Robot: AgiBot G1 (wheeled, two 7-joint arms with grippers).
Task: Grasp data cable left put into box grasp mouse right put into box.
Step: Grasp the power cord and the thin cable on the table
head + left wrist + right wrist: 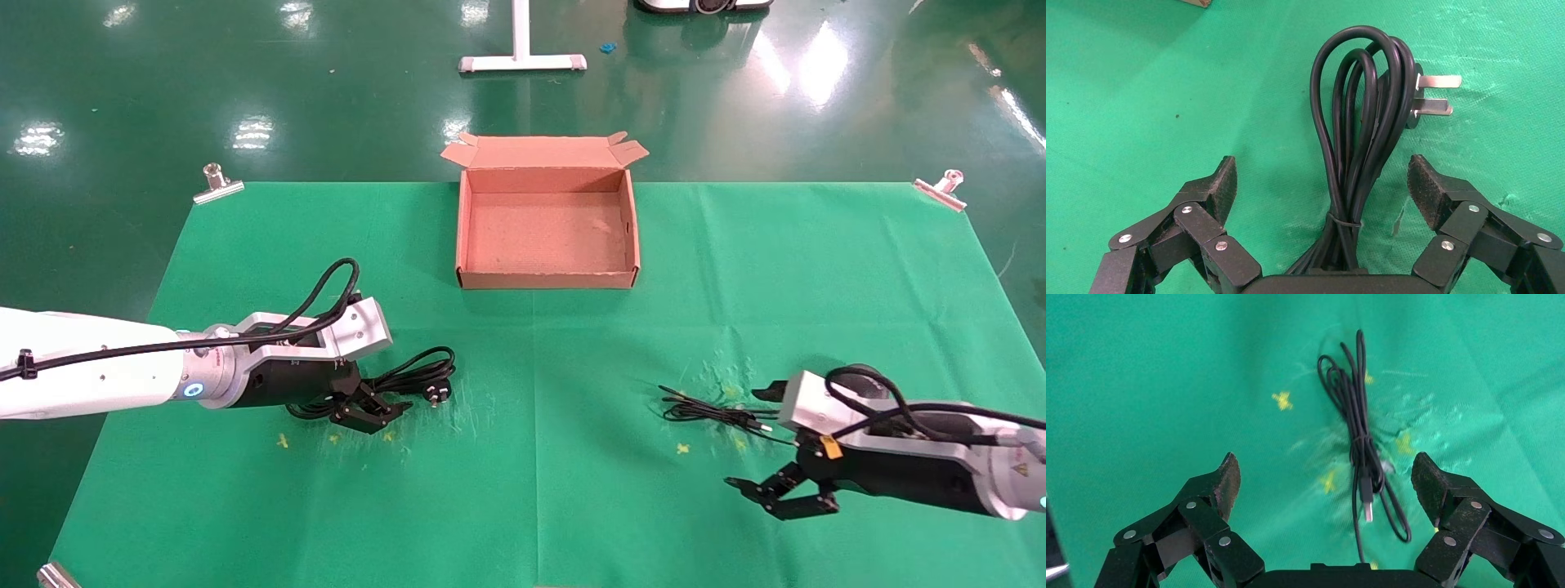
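Note:
The data cable (413,371) is a tied black coil with a pronged plug (439,394) on the green cloth at the left. My left gripper (372,411) is open and low over it. In the left wrist view the left gripper (1322,166) has its pads on either side of the cable bundle (1358,122), not touching it. The mouse's thin cord (707,408) lies at the right, with its USB tip (1367,509) between the open pads of my right gripper (1325,462). The mouse body is hidden under my right gripper (760,441). The empty box (462,233) stands at the back centre.
Metal clips hold the cloth at its corners (216,184) (944,189) (53,576). A white stand base (523,61) is on the floor behind the table. Bare green cloth (539,367) lies between the two grippers and the box.

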